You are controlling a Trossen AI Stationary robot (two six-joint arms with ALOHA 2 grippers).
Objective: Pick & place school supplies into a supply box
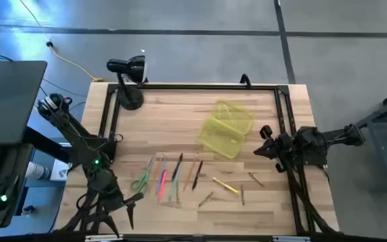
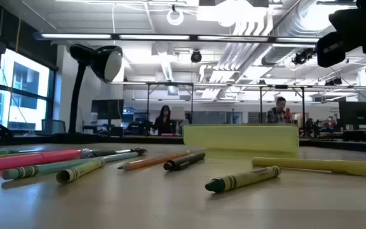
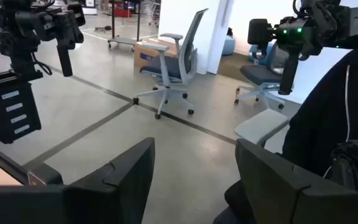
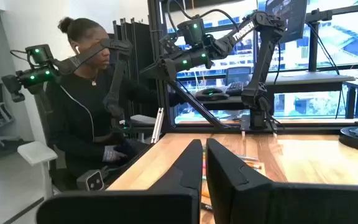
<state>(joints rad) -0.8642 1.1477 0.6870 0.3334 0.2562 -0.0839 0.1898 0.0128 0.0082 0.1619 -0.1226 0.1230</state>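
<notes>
The supply box (image 1: 224, 129) is a translucent yellow-green case lying open on the middle of the table, and in the low view the box (image 2: 240, 138) shows as a yellow band. Pens and pencils (image 1: 170, 176) lie side by side near the front edge, with green scissors (image 1: 140, 181) to their left, a yellow pencil (image 1: 225, 185) to their right, and short bits (image 1: 254, 178). My left gripper (image 1: 132, 210) (image 3: 194, 180) hangs open off the table's near-left corner. My right gripper (image 1: 259, 142) (image 4: 204, 171) is shut, level, just right of the box.
A black desk lamp (image 1: 127, 81) (image 2: 97, 63) stands at the far-left corner. A black frame rail (image 1: 200, 85) runs along the table's far and side edges. A person (image 4: 86, 93) sits beyond the table's near edge, toward its left end. Crayons (image 2: 243, 179) and pens lie close to the low camera.
</notes>
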